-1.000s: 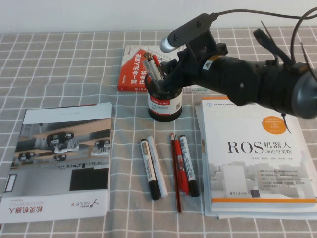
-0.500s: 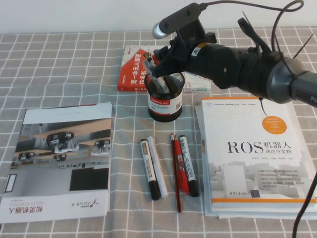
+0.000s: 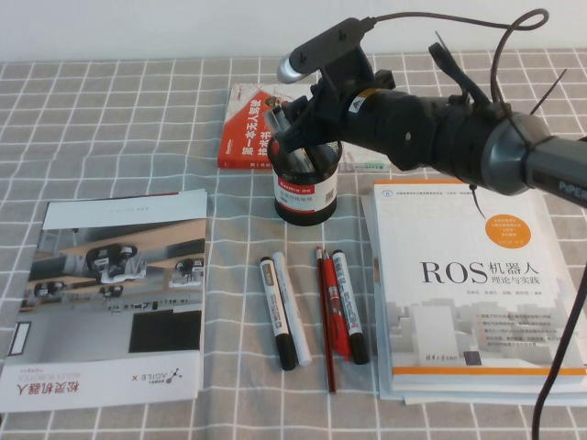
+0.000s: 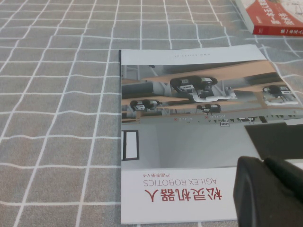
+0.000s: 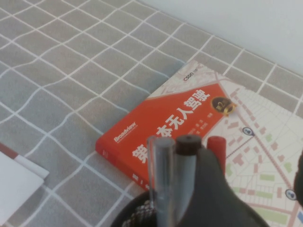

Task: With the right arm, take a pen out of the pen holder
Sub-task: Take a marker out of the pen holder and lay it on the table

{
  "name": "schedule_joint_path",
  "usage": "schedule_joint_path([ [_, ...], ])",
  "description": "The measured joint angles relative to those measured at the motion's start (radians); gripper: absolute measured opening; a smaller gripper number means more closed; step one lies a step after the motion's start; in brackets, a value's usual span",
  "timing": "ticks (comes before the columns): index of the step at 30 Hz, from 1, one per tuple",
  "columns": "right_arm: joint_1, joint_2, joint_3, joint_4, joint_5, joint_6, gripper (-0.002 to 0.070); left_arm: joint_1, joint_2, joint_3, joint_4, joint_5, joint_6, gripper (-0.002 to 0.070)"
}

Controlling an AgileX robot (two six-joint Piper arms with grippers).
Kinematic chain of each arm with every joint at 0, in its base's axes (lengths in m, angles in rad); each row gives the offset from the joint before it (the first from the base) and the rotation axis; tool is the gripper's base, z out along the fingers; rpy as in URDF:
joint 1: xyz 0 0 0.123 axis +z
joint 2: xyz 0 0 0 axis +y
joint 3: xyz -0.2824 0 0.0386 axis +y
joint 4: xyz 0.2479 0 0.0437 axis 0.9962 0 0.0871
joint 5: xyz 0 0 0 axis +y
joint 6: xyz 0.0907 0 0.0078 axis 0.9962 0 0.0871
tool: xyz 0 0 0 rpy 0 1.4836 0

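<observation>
Grey checked tabletop [image 3: 138,137]. Left gripper [image 4: 272,189] parked short of the brochure [image 4: 189,142] — state can't tell. Pen holder [image 3: 305,197] centre, pens [image 5: 164,179] upright inside. Right gripper [image 3: 298,133] at its rim, jaws open, nothing held — approach step. Next: straddle one pen, close, lift straight.

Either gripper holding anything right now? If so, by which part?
Nothing held. Right gripper is open at the pens in the pen holder; left gripper hovers short of the brochure.
</observation>
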Motion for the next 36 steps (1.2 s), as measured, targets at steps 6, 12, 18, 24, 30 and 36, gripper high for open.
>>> schedule_joint_path([
  [6,0.0,0.015,-0.002,0.0,-0.008,-0.021,0.0322,0.0,0.0,0.0,0.0,0.0,0.0,-0.0003],
  [12,0.0,0.029,-0.021,0.0,-0.012,-0.025,0.0322,0.0,0.0,0.0,0.0,0.0,0.0,-0.0003],
  [18,0.0,0.047,-0.062,-0.001,-0.015,-0.025,0.0322,0.0,0.0,0.0,0.0,0.0,0.0,-0.0003],
  [24,0.0,0.069,-0.08,-0.001,-0.02,-0.026,0.0322,0.0,0.0,0.0,0.0,0.0,0.0,-0.0003],
  [30,0.0,0.075,-0.08,-0.001,-0.02,-0.055,0.0322,0.0,0.0,0.0,0.0,0.0,0.0,-0.0003],
  [36,0.0,0.075,-0.08,-0.001,-0.02,-0.058,0.0322,0.0,0.0,0.0,0.0,0.0,0.0,-0.0003],
])
